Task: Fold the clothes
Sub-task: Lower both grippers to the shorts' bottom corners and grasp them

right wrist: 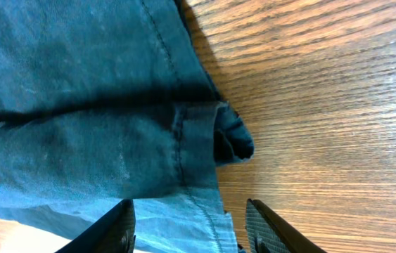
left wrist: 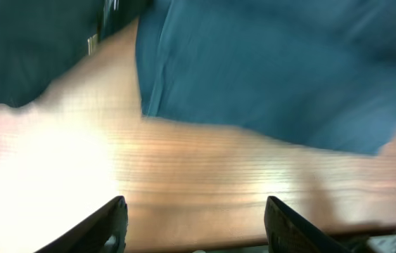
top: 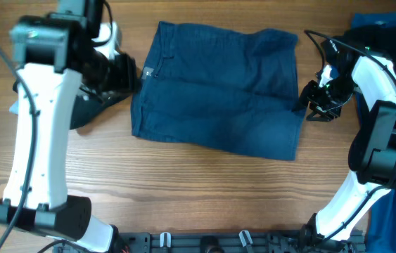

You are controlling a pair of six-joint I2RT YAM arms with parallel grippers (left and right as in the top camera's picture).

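The dark blue shorts (top: 219,91) lie flat as a folded rectangle in the middle of the wooden table (top: 183,183). The left gripper (left wrist: 194,211) sits just off their left edge, its fingers spread over bare wood and holding nothing. The right gripper (right wrist: 190,214) is at their right edge, fingers parted above the hem and clamping nothing. A black garment (top: 88,112) lies beneath the left arm.
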